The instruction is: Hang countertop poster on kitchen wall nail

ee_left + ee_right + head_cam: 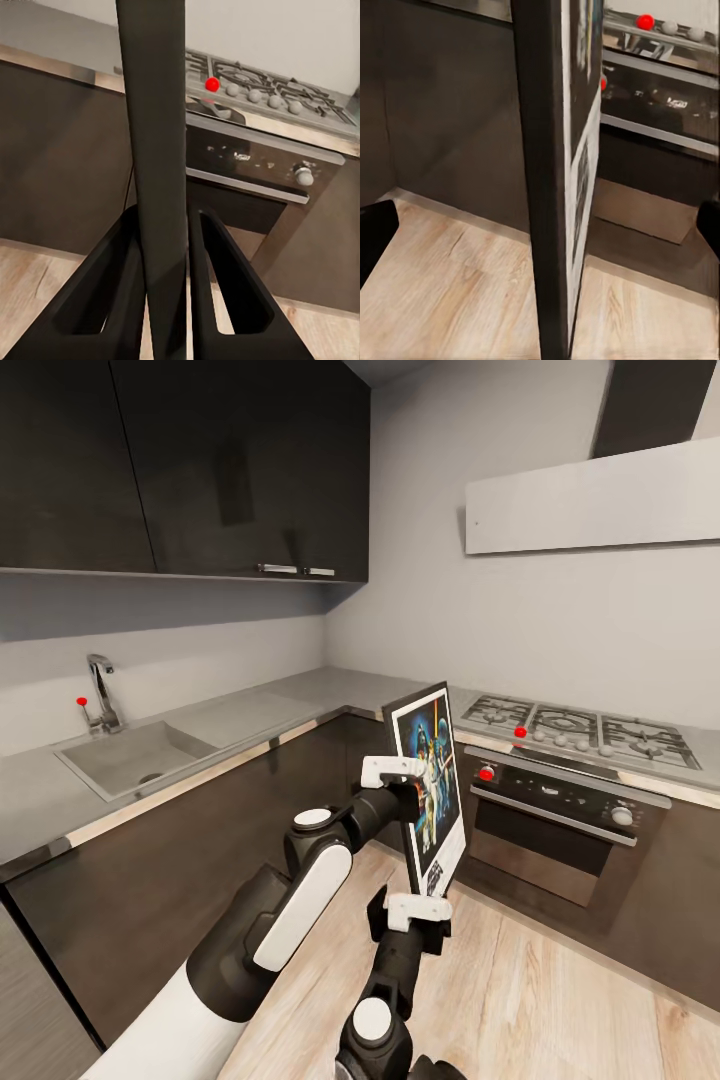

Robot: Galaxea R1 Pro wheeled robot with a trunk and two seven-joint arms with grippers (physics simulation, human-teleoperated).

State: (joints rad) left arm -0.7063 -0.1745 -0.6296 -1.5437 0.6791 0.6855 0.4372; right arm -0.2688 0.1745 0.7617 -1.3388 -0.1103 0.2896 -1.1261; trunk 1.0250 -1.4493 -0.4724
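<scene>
The poster (432,785) stands upright in the air in front of the oven, its Star Wars picture facing right. My left gripper (405,770) is shut on its left edge. In the left wrist view the poster's dark edge (154,112) runs between the two black fingers (112,289). My right gripper (418,906) is at the poster's bottom edge, open. In the right wrist view the poster (544,150) sits in the wide gap between the fingertips (375,236). The pale grey countertop (260,710) runs along the corner. A tiny dark speck (475,523) shows over the hob; I cannot tell whether it is a nail.
A sink (130,755) with a tap (100,695) is set in the left counter. The gas hob (580,730) and oven (560,820) are at the right, a hood panel (600,500) above them. Dark wall cabinets (200,470) hang at the upper left. Wooden floor (560,1000) lies below.
</scene>
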